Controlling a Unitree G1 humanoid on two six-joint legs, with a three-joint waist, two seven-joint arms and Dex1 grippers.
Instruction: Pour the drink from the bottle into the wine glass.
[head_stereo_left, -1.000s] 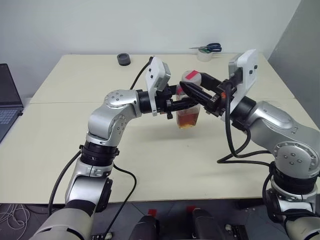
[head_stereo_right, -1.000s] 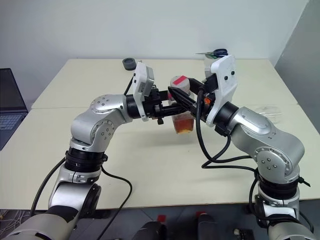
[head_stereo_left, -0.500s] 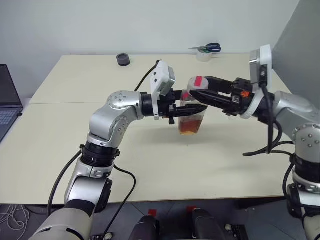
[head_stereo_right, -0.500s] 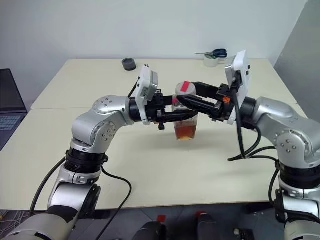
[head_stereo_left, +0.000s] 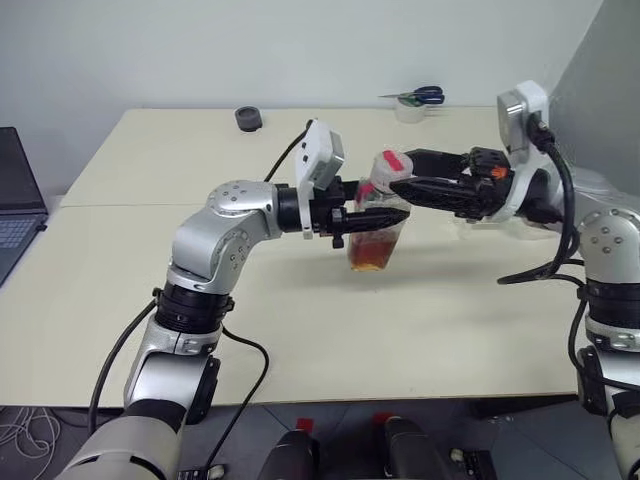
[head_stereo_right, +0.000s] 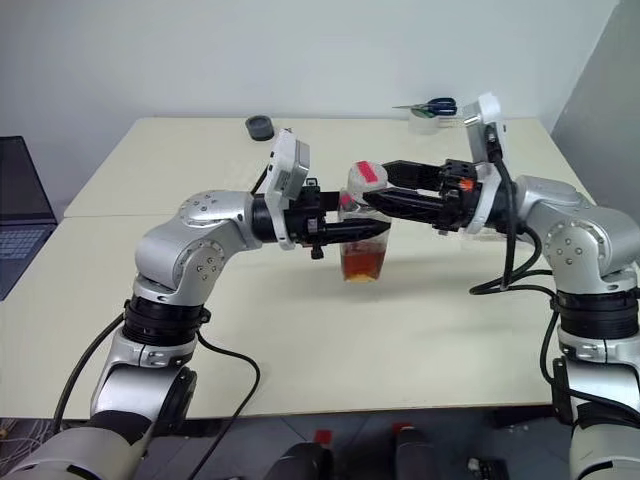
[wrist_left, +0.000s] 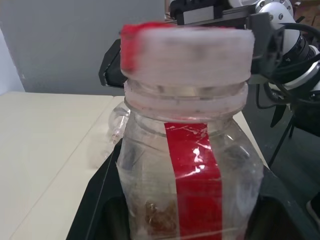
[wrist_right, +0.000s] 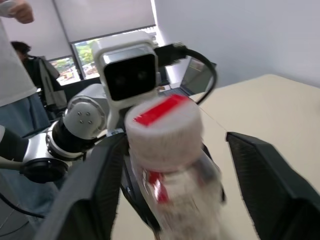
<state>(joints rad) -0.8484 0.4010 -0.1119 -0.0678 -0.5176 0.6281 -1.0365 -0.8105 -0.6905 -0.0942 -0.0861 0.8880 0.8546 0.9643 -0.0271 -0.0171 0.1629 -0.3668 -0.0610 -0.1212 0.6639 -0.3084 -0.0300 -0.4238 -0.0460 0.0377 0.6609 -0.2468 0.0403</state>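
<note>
Holding the small clear squarish plastic bottle (head_stereo_left: 377, 232) above the pale table (head_stereo_left: 300, 330), the left gripper (head_stereo_left: 385, 214) is clenched on its body, one black finger on each side, as the left wrist view shows. The bottle hangs upright with a slight tilt. Its red-and-white round cap (head_stereo_left: 388, 162) is on the wide neck, and a red label strip (wrist_left: 196, 185) runs down the front.

The right gripper (head_stereo_right: 372, 192) is released: in the right wrist view its two black fingers (wrist_right: 95, 185) stand wide apart, one on each side of the cap, and touch nothing.

I judge the bottle to be light, because only a small amount of reddish-amber drink (head_stereo_right: 361, 264) lies at the bottom. The thin clear wall may be smooth and may give a little under pressure, so a firm hold on the flat sides of the body is the best place. The cap is small, and the fingertips should close on its rim to turn it. Since the cap is not yet off, pouring cannot begin.

Counting: one bottle, one cap, one portion of drink, two grippers. Farther back on the table are one dark round object (head_stereo_left: 247, 118) and one pair of blue-handled scissors (head_stereo_left: 418, 96). I cannot pick out the wine glass with certainty.
</note>
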